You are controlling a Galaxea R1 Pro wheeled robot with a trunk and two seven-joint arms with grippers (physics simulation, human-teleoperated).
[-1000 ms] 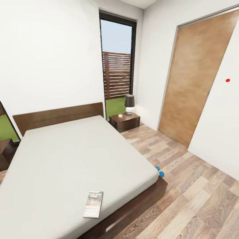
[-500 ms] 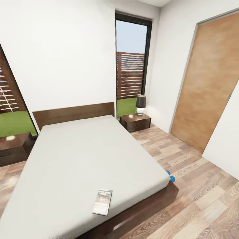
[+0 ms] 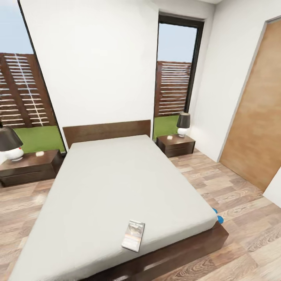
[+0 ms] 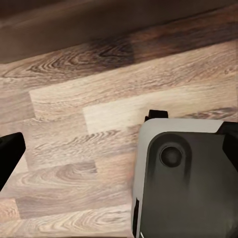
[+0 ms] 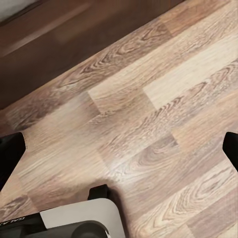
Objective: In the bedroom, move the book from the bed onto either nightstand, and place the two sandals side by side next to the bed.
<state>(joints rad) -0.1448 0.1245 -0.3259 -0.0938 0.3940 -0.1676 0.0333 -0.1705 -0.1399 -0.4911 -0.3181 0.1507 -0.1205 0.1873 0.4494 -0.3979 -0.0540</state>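
The book (image 3: 133, 235) lies flat on the pale mattress of the bed (image 3: 117, 183), near its foot edge. Blue tips of the sandals (image 3: 217, 216) poke out on the floor beside the bed's right foot corner; the mattress hides most of them. One dark nightstand (image 3: 176, 144) stands right of the headboard, another nightstand (image 3: 30, 167) to its left. In the left wrist view my left gripper (image 4: 119, 153) hangs open over plank floor. In the right wrist view the right gripper (image 5: 119, 156) is open too, with bare floor between its fingers.
A lamp (image 3: 183, 124) stands on the right nightstand and another lamp (image 3: 10, 143) on the left one. A wooden door (image 3: 255, 117) fills the right wall. Tall windows (image 3: 174, 78) flank the headboard. Part of my own base (image 4: 188, 183) shows under the left gripper.
The whole head view has swung left, so the bed sits more central and the left nightstand with its lamp has come into sight. Book and sandals lie where they were.
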